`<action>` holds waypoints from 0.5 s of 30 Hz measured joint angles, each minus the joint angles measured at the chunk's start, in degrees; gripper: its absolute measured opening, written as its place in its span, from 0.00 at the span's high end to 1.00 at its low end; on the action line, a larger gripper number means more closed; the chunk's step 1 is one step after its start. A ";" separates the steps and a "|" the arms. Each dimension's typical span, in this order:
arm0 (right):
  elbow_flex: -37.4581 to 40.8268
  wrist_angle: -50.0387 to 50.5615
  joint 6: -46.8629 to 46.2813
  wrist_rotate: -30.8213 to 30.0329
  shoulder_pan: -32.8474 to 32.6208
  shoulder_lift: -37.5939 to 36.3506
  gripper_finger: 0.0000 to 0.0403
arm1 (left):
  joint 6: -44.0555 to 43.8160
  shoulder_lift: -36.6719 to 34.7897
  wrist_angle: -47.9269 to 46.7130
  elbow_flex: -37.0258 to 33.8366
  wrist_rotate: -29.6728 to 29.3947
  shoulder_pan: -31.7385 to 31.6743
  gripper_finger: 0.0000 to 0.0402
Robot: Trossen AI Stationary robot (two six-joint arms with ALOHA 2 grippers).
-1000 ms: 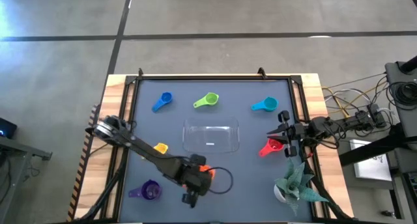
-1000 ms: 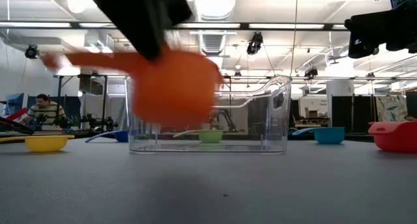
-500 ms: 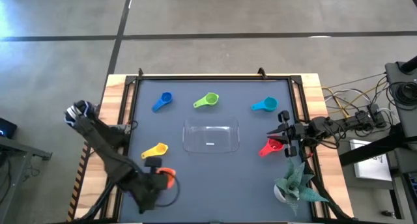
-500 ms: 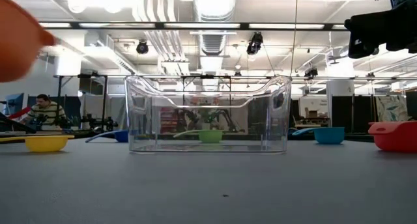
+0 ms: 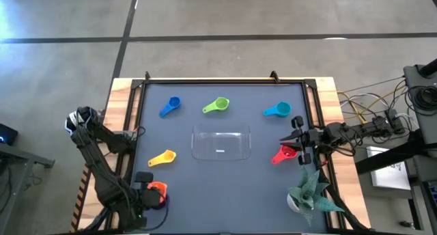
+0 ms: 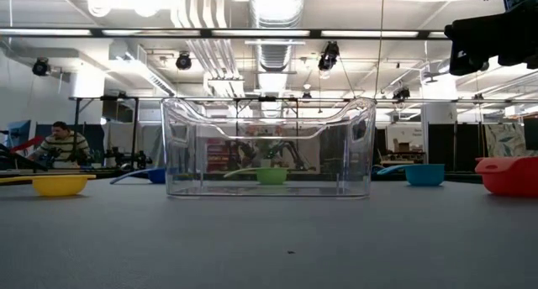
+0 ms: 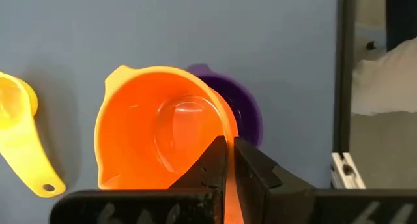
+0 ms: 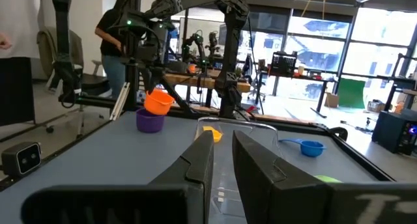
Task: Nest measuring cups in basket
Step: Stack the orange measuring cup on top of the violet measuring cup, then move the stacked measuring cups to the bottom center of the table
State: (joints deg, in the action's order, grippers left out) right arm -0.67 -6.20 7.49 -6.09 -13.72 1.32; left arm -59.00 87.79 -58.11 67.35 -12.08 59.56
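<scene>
My left gripper (image 5: 149,192) is at the table's near left corner, shut on the orange cup (image 7: 156,139), which hangs just over the purple cup (image 7: 249,113). The clear basket (image 5: 199,134) stands mid-table on its flat bottom with nothing in it. The yellow cup (image 5: 162,158) lies to its left. The dark blue (image 5: 171,105), green (image 5: 218,105) and light blue (image 5: 278,111) cups lie along the far side. The red cup (image 5: 283,155) rests beside my right gripper (image 5: 295,143), whose fingers are nearly together and touch nothing. My left gripper pinches the orange cup's handle (image 7: 225,185) between its two fingers, coming from above and pointing down. The bowl reaches out past the fingertips, mouth up and slightly tilted. It hangs over the purple cup (image 8: 150,121); whether the two touch, I cannot tell.
A potted green plant (image 5: 311,190) stands at the near right corner, close to the right arm. A raised dark frame (image 5: 136,126) borders the mat. People and equipment show in the room beyond the table. Bare mat lies between the basket and the near edge.
My left gripper has swung with the orange cup from the near middle of the table toward the near left corner. It has passed out of the low view and now stands over the purple cup. It has stayed shut on the handle.
</scene>
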 joint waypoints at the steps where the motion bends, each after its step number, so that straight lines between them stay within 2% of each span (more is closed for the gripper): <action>1: 0.00 0.01 0.00 0.00 0.02 0.00 0.88 | -0.01 0.44 0.04 -0.16 0.00 0.14 1.00; 7: 0.00 0.01 0.00 0.00 0.01 0.00 0.88 | -0.32 2.20 2.54 -1.17 0.02 0.29 0.97; 15: 0.00 0.01 0.00 0.00 0.00 0.00 0.88 | -2.13 3.48 5.05 -0.67 0.02 0.27 0.81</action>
State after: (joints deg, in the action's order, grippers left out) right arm -0.67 -6.20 7.49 -6.09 -13.71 1.32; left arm -61.13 91.26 -53.07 66.67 -12.05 59.83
